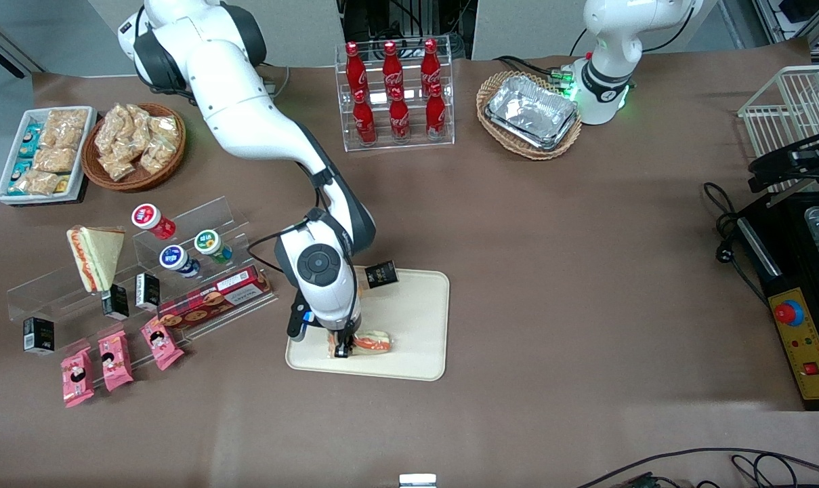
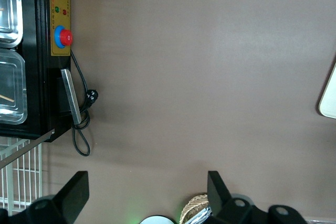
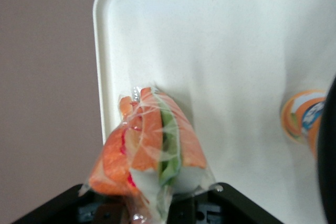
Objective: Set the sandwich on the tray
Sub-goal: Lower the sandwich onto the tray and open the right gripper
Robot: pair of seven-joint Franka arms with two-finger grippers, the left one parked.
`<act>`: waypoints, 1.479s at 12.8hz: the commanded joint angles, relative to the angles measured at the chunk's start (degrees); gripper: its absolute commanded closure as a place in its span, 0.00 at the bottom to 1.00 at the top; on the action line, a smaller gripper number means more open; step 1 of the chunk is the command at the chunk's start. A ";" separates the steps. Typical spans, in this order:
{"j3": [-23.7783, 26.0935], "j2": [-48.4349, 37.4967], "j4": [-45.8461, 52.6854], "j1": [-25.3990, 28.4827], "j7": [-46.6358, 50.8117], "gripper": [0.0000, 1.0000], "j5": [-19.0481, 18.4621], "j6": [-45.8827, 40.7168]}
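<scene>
The sandwich (image 1: 374, 342), clear-wrapped with an orange filling band and some green, is low over the cream-beige tray (image 1: 419, 318), near the tray's edge closest to the front camera. My right gripper (image 1: 343, 347) points down onto the tray and is shut on the sandwich at its end toward the working arm's side. In the right wrist view the sandwich (image 3: 152, 145) sits between the gripper's (image 3: 152, 205) black fingers (image 3: 231, 200), with the tray's bare surface (image 3: 226, 51) and rounded corner under it.
A small black box (image 1: 381, 274) lies at the tray's edge nearer the robots. A small orange and white round container (image 3: 302, 116) stands on the tray. An acrylic shelf (image 1: 199, 224) with a red-and-yellow sandwich (image 1: 96, 256), small bottles and a biscuit box (image 1: 213, 298) stands beside the tray.
</scene>
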 commanded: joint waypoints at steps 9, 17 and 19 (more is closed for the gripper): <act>-0.48 2.20 2.97 -1.77 2.37 0.00 2.03 3.15; -0.04 -6.41 2.62 -1.68 -7.97 0.00 2.30 -12.82; -0.13 -9.66 2.44 -1.86 -14.91 0.00 2.65 -18.00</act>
